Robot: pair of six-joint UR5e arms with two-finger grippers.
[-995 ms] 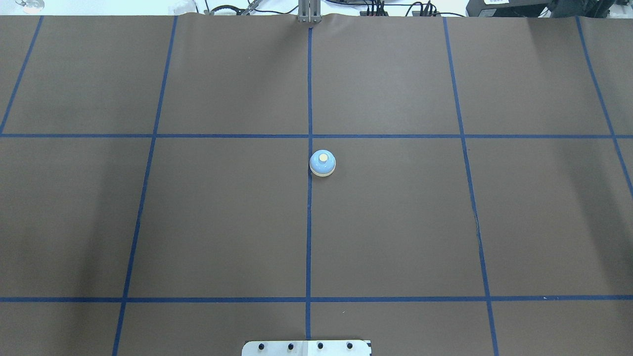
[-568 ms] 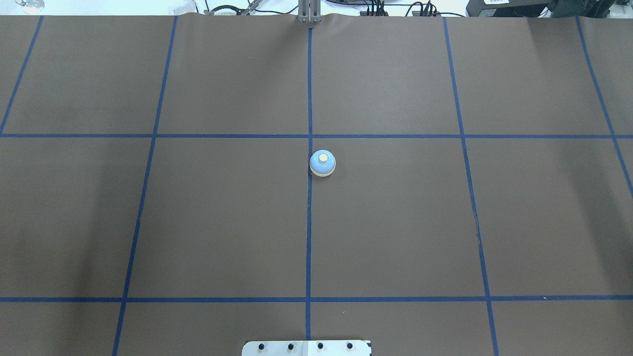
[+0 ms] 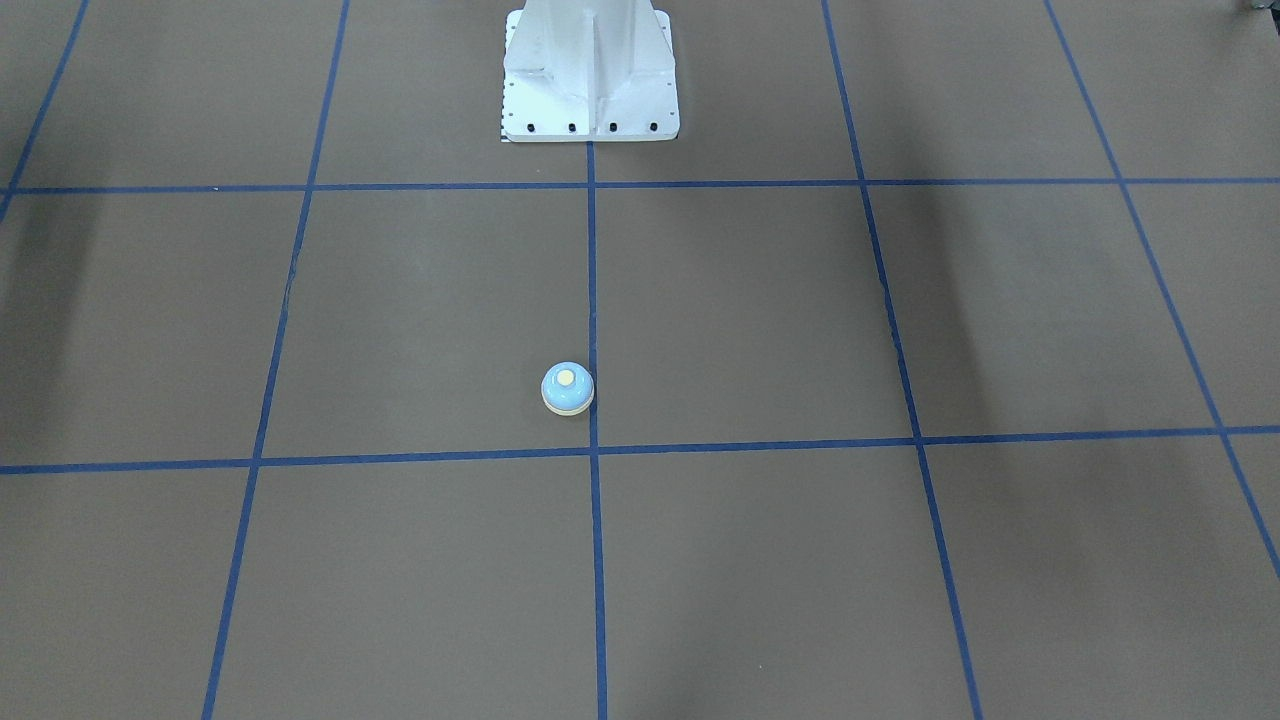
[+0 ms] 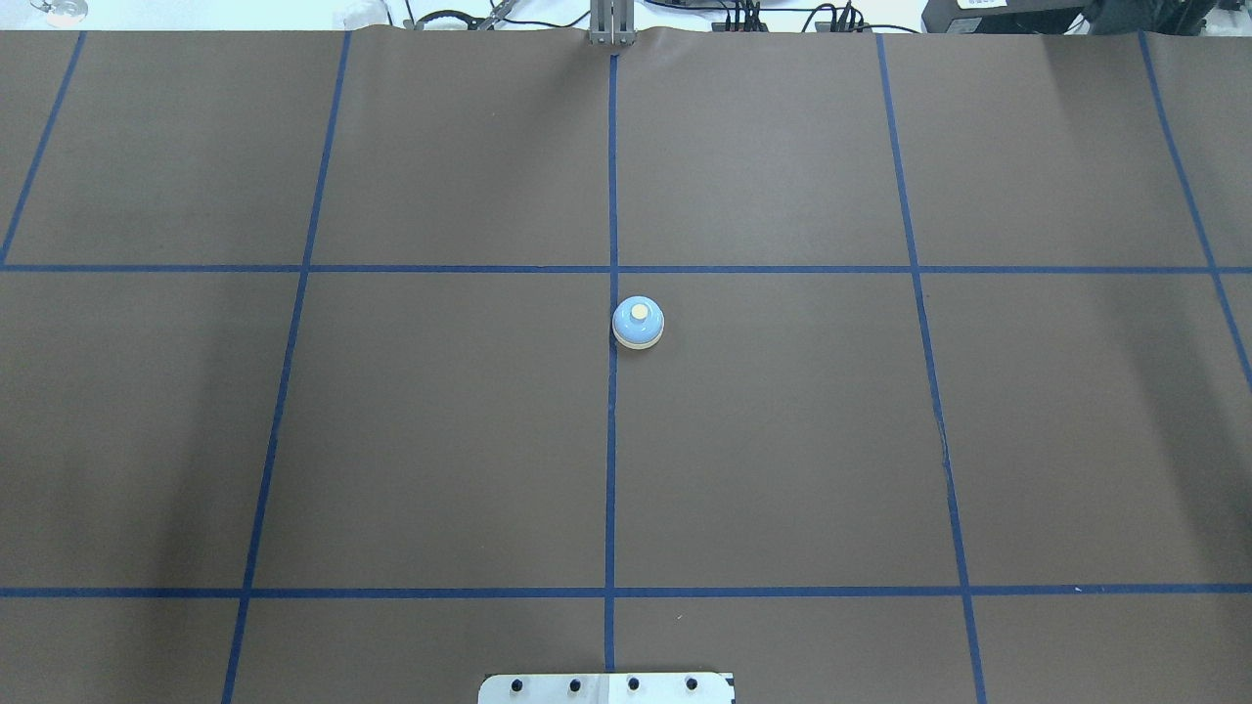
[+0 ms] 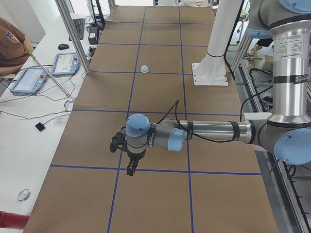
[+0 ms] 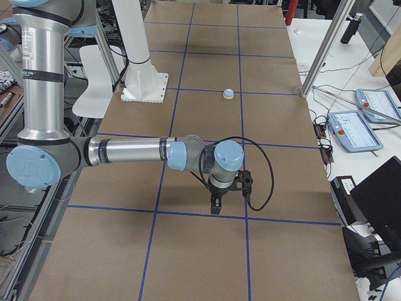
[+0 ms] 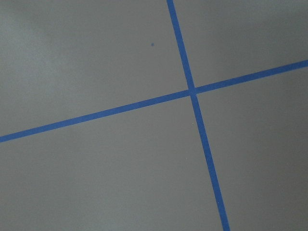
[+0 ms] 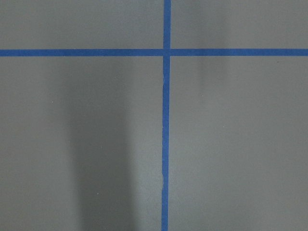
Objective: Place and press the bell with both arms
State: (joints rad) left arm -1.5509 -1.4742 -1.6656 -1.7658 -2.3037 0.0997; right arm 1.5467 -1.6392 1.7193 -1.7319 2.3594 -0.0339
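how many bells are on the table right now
1. The small light-blue dome-shaped call bell with a cream button sits against the centre blue tape line, on the robot's right of it, mid brown paper-covered table. No other shows.

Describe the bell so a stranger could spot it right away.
On the brown table, follow the centre tape line out from the white pedestal. The bell sits against that line: a small light-blue dome with a cream button, rounded where the tape is flat.
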